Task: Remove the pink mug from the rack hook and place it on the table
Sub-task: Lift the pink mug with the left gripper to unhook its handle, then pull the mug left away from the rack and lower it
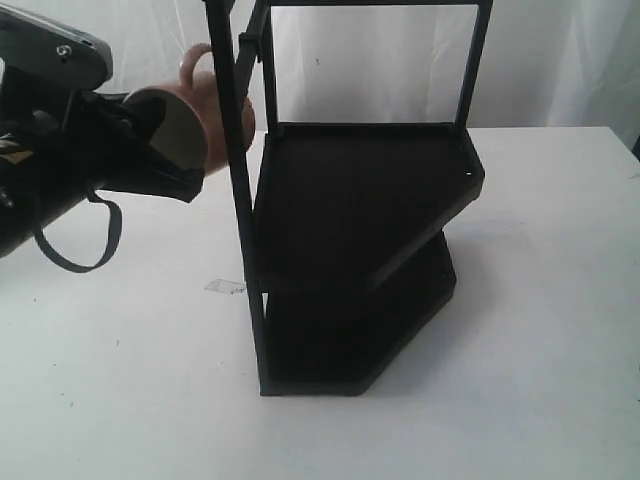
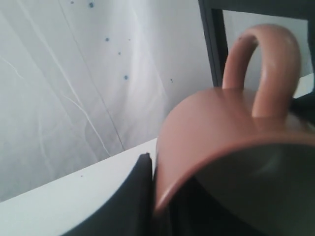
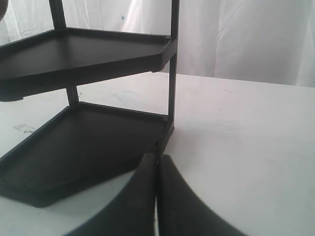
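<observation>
**Pink mug held in the air beside the rack**

The left claw [image 1: 170, 145] is clenched on the pink mug [image 1: 215, 110], which hangs well above the counter [image 1: 540, 300] and touches neither it nor the shelves. The mug lies tipped on its side, with its cream inside turned back toward the arm and its loop handle [image 1: 193, 62] pointing up. In the left wrist view one black finger [image 2: 141, 196] presses against the outside of the mug's wall by the rim. The other finger is lost in the dark mouth of the mug.

The mug sits just beside the front upright post [image 1: 232, 150] of the black rack [image 1: 360, 200] and partly behind it in the exterior view. A short black stub on the slanted bar above looks like the rack hook [image 1: 248, 45]. The handle is to its left and apart from it — through the loop the left wrist view shows only pale background.

The right claw [image 3: 157, 164] is clenched on nothing, its two dark fingers [image 3: 140, 196] pressed together tip to tip. It is held well above the counter, short of the rack and pointing toward it, and is out of sight in the exterior view.
</observation>
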Available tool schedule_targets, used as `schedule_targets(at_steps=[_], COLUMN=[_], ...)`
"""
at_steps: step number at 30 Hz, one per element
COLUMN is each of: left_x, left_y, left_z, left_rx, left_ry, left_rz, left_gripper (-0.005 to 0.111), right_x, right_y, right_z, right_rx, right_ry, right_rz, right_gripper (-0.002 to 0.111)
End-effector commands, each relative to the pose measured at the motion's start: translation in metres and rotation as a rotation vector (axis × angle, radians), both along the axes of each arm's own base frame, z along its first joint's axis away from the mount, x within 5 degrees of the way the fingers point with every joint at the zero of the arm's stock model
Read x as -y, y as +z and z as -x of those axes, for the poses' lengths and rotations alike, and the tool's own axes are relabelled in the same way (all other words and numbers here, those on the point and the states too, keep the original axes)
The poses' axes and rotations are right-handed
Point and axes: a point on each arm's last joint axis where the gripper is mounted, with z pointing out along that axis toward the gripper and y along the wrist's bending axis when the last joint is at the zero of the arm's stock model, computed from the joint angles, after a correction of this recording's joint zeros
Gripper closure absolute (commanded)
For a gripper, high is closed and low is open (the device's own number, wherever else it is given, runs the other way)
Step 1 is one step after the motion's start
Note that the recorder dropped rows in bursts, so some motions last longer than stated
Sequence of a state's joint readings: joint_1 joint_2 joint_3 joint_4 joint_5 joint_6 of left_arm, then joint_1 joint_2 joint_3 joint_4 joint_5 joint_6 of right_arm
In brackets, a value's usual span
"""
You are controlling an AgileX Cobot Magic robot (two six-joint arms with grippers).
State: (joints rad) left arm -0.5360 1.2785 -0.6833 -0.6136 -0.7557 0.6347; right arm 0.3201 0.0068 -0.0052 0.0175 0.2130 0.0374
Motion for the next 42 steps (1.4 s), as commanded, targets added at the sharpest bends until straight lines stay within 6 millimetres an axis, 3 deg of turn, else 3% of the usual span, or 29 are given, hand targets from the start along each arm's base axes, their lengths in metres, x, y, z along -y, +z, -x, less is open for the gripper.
schedule_targets(at_steps=[1, 5, 11, 18, 28, 36, 42], left_x=[-0.012, -0.017, -0.005, -0.011, -0.036, -0.037, -0.033], left_y=[0.007, -0.006, -0.025, -0.026, -0.023, -0.023, -0.023], left_z=[0.004, 0.011, 0.022, 0.020, 0.009, 0.008, 0.008], left_rx=[-0.011, -0.191, -0.404, -0.403, -0.401, -0.401, -0.371], left_ry=[0.111, 0.124, -0.065, -0.064, 0.034, 0.036, -0.041], left_rz=[-0.010, -0.105, -0.204, -0.225, -0.219, -0.226, -0.338], left_gripper=[0.107, 0.107, 0.107, 0.107, 0.107, 0.107, 0.107], right_x=[0.001, 0.001, 0.001, 0.001, 0.001, 0.001, 0.001], right_y=[-0.001, -0.001, -0.001, -0.001, -0.001, -0.001, -0.001], right_z=[0.000, 0.000, 0.000, 0.000, 0.000, 0.000, 0.000], right_rx=[0.008, 0.008, 0.008, 0.008, 0.008, 0.008, 0.008], right_ry=[-0.007, -0.007, -0.007, -0.007, -0.007, -0.007, -0.007], right_rz=[0.006, 0.006, 0.006, 0.004, 0.006, 0.006, 0.006], right_gripper=[0.108, 0.108, 0.108, 0.108, 0.108, 0.108, 0.108])
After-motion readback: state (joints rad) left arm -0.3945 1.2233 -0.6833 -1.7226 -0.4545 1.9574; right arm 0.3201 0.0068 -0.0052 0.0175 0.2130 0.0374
